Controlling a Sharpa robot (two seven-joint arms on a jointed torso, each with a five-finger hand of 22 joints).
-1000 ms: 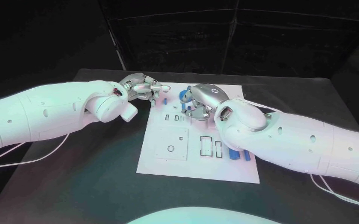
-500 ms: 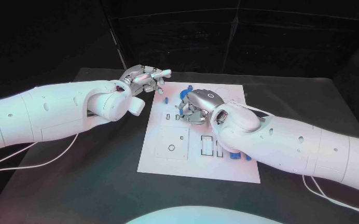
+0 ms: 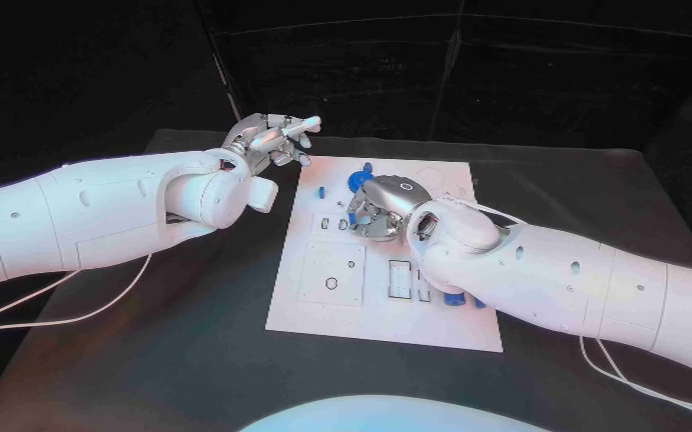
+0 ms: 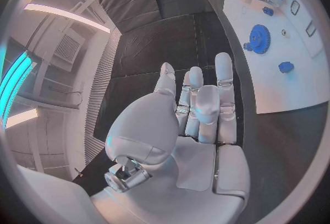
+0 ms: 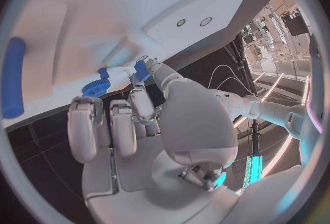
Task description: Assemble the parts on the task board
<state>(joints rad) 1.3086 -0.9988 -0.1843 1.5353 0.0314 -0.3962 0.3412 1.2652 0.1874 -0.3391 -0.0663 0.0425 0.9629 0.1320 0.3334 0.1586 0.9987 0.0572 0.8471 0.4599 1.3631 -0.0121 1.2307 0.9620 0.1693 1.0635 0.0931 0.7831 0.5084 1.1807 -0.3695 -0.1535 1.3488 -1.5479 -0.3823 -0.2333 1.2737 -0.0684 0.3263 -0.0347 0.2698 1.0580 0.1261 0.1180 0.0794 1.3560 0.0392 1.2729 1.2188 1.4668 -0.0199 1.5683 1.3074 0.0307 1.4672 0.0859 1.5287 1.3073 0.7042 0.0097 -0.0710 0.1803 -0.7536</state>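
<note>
Left robot hand [image 3: 270,142]: I see it empty, fingers spread, off the task board's [image 3: 325,317] far-left corner.
Right robot hand [image 3: 375,207]: over the board, apparently pinching a small blue part [image 5: 142,69].
Progress: blue gear [image 3: 359,181] near the board's far edge; several slots unfilled.

A black table [image 3: 173,352] stands in front of a black curtain wall [image 3: 433,52], which has thin pale seams. In the left wrist view, a grey pleated curtain [image 4: 103,92] hangs beside a white ceiling with long bright light strips [image 4: 65,17] and a vent [image 4: 65,48]. A cyan light bar [image 5: 256,171] glows in the right wrist view.
</note>
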